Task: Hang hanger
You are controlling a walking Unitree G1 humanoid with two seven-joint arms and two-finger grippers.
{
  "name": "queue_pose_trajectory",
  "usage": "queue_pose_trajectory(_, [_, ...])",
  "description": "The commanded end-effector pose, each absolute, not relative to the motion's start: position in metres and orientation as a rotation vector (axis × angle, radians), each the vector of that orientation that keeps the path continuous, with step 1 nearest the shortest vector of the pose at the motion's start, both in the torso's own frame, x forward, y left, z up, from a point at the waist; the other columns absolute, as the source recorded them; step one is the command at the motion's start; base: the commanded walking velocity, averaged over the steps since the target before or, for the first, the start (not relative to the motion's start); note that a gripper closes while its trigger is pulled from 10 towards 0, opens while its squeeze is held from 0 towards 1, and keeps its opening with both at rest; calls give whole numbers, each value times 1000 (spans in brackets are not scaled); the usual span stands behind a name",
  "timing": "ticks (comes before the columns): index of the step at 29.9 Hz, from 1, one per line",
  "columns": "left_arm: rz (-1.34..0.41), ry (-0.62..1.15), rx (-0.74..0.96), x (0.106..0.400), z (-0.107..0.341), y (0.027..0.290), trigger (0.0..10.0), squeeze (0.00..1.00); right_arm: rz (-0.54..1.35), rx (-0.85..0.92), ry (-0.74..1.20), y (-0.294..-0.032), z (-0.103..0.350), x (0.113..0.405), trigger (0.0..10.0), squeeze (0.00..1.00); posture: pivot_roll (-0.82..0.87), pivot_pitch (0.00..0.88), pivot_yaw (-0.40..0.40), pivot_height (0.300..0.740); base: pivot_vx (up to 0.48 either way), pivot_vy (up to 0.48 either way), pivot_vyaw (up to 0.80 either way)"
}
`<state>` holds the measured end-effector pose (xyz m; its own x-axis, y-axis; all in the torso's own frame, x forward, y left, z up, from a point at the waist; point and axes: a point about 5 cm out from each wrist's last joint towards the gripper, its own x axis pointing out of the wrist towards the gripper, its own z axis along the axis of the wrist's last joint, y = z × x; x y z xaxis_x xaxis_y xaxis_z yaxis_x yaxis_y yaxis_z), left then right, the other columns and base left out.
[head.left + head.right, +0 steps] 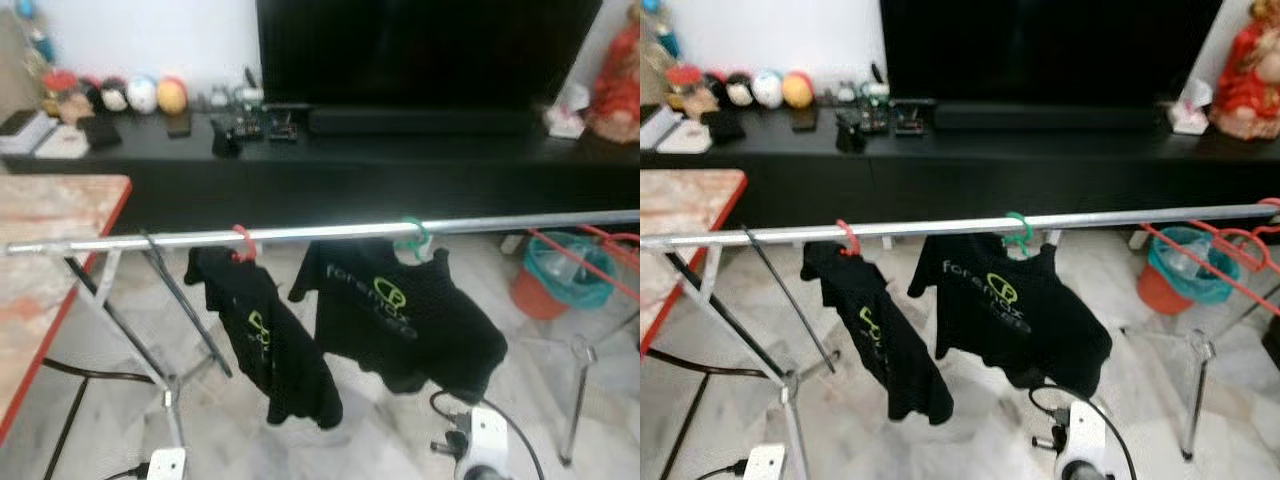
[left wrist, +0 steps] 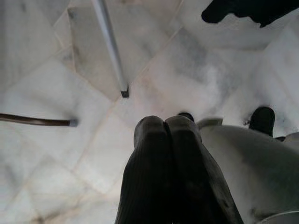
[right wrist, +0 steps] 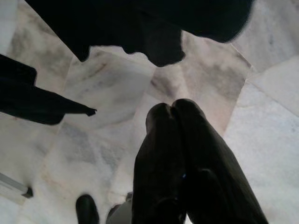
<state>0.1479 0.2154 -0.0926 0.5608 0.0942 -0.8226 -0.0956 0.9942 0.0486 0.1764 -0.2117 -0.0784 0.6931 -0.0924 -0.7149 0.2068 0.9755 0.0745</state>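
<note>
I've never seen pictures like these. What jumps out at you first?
Two black T-shirts with green print hang from a long silver rail across the middle of the room: the left T-shirt on a red hanger, the right T-shirt on a green hanger. Behind stands a big dark TV on a low black cabinet. Both claws point down at the marble floor, fingers together.
</note>
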Motion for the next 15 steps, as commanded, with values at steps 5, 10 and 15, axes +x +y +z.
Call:
queue_pose_trajectory(5, [112,996,-10,142,-96,213,10000,0,-141,137,637,-219,-62,197,10000,0,-25,32,-16,740,0,0,0])
queue_pose_trajectory(10, [112,1001,-8,141,-96,213,10000,0,-99,127,484,-221,-42,220,10000,0,-27,32,-18,740,0,0,0])
queue_pose_trajectory(15, [112,999,-8,141,-96,213,10000,0,-27,62,355,-216,-24,236,10000,0,-22,33,-20,740,0,0,0])
